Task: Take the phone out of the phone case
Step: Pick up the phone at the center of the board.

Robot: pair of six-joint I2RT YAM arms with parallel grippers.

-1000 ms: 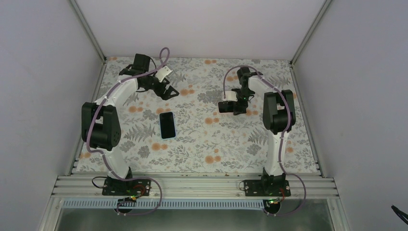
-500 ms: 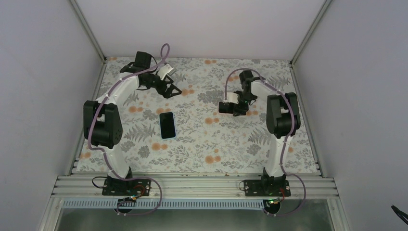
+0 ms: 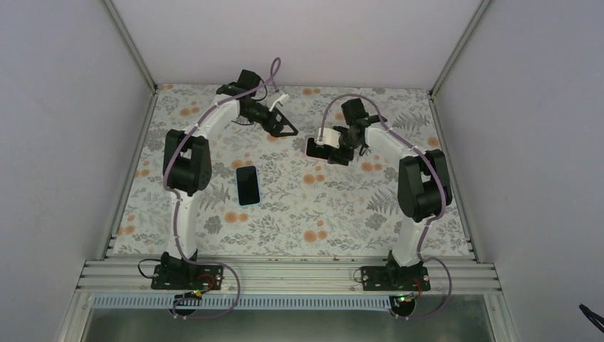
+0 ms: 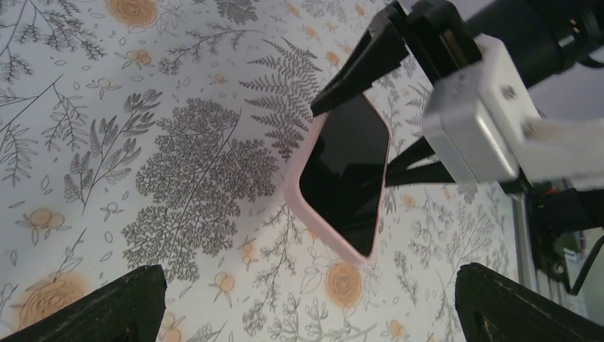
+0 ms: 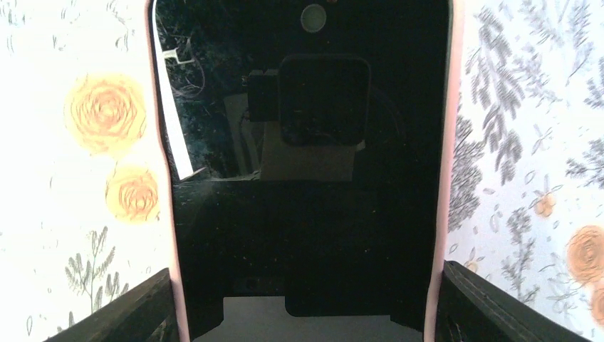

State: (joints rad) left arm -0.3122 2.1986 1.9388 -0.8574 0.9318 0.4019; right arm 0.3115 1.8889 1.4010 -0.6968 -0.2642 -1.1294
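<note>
A black phone [image 5: 303,178] sits in a pink phone case [image 5: 445,142]. My right gripper [image 5: 303,317] is shut on it, one finger pressed against each long side of the case. In the top view it hangs at the back centre [image 3: 315,148], just off the floral cloth. From the left wrist the same phone [image 4: 345,178] appears tilted, screen up, with the right gripper's black fingers [image 4: 363,60] clamping its far end. My left gripper [image 4: 306,313] is open and empty, a short way in front of the phone's free end; the top view shows it [image 3: 285,125] to the phone's left.
A second dark phone with a pale blue rim [image 3: 247,184] lies flat on the floral cloth [image 3: 299,214], nearer than both grippers. Grey walls close the left, back and right. The aluminium rail [image 3: 285,274] with the arm bases runs along the near edge.
The left arm has swung right towards the back centre, its gripper still open. The right gripper has closed on the cased phone and carried it left and back, towards the left gripper.
</note>
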